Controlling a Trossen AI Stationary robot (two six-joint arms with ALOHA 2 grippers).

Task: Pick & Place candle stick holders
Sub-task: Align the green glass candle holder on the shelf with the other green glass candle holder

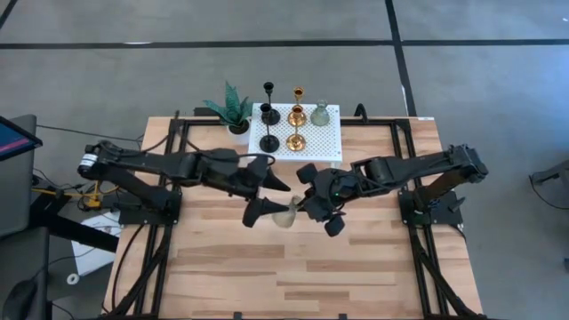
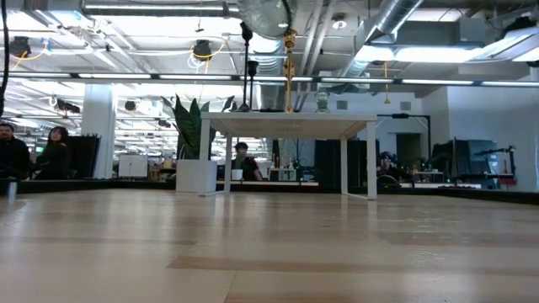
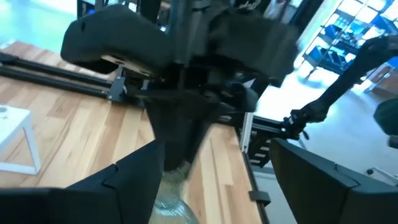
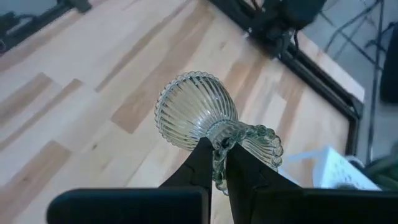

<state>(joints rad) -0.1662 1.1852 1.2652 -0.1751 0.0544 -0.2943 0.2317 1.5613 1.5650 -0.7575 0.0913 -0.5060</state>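
Observation:
A grey-green ribbed glass candle stick holder point(image 4: 194, 109) hangs over the middle of the table, with my right gripper point(image 4: 217, 163) shut on it; the high view shows the same holder point(image 1: 286, 214). My left gripper point(image 1: 274, 199) is open, above the holder. Its fingers point(image 3: 124, 180) stand near the holder point(image 3: 171, 208) without touching it. Five more holders stand on the white perforated platform point(image 1: 331, 142): two black point(image 1: 269, 114), two gold point(image 1: 297, 140) and one grey-green point(image 1: 320, 114). My right gripper pinches the holder's beaded flared rim point(image 4: 219, 144), close beside the narrow neck, between its two fingers. The fingers slant down from the table's right side. The holder is lifted clear of the table and lies tilted, its ribbed bulb pointing away from the fingers.
A small green potted plant point(image 1: 233, 111) stands at the platform's left corner. Black frame rails point(image 1: 169, 169) run along the table's left and right sides. Bare wood lies toward the near edge point(image 1: 293, 276). People sit in the room beyond point(image 2: 13, 151).

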